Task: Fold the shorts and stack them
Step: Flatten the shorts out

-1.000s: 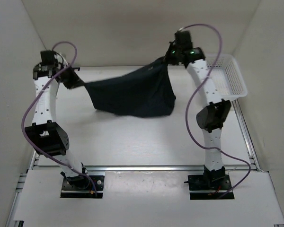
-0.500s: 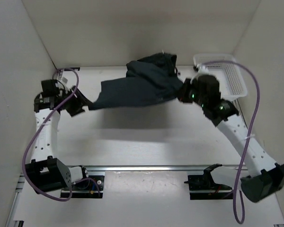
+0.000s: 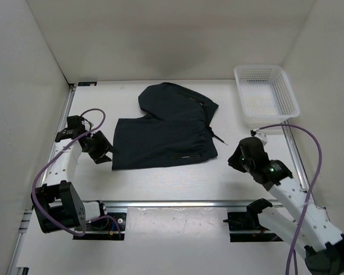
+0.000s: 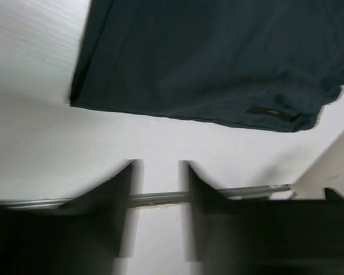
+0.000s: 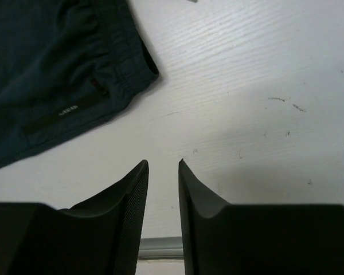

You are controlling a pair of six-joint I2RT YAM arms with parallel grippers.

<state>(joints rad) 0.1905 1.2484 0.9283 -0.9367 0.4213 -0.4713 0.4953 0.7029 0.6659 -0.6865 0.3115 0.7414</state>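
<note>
The dark navy shorts (image 3: 166, 132) lie spread on the white table, with one part folded up toward the back. In the left wrist view the shorts (image 4: 218, 57) fill the top, a hem corner nearest my fingers. In the right wrist view the waistband end of the shorts (image 5: 46, 69) shows at upper left. My left gripper (image 3: 103, 150) sits just off the cloth's left edge, open and empty (image 4: 159, 163). To the right of the shorts my right gripper (image 3: 236, 157) is low over bare table, its jaws narrowly apart with nothing between them (image 5: 162, 162).
A white mesh basket (image 3: 261, 67) stands at the back right corner. A thin drawstring (image 3: 219, 137) trails from the shorts' right side. A metal rail (image 3: 189, 203) runs along the table's near edge. White walls close in on the left, back and right.
Both grippers have let go of the shorts, which dropped from the air to lie on the table. Both arms pulled back toward the near edge and down.
</note>
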